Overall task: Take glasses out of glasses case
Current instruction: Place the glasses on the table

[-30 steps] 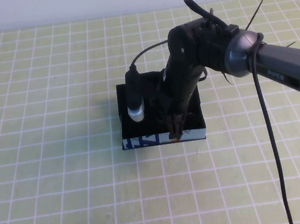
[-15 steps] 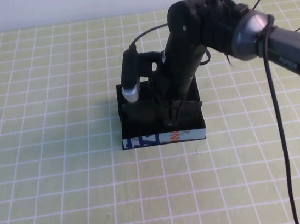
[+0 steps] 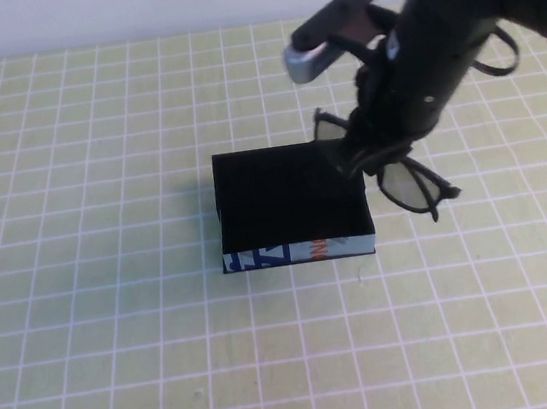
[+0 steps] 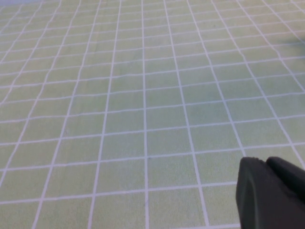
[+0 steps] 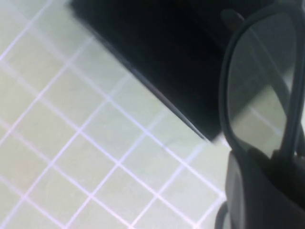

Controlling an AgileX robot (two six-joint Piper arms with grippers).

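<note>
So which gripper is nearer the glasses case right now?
Right. The right gripper hangs just above the glasses case's right rear corner, holding the glasses. The left gripper is out of the high view, over bare mat, with no case in its wrist view.

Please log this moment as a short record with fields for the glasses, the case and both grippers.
glasses: black thick-framed plastic glasses, lifted clear of the box, hanging over its right edge
case: shallow black rectangular box with white printed front edge, on the green grid mat
right gripper: above the case's right side, shut on the glasses
left gripper: over bare mat, away from the case
</note>
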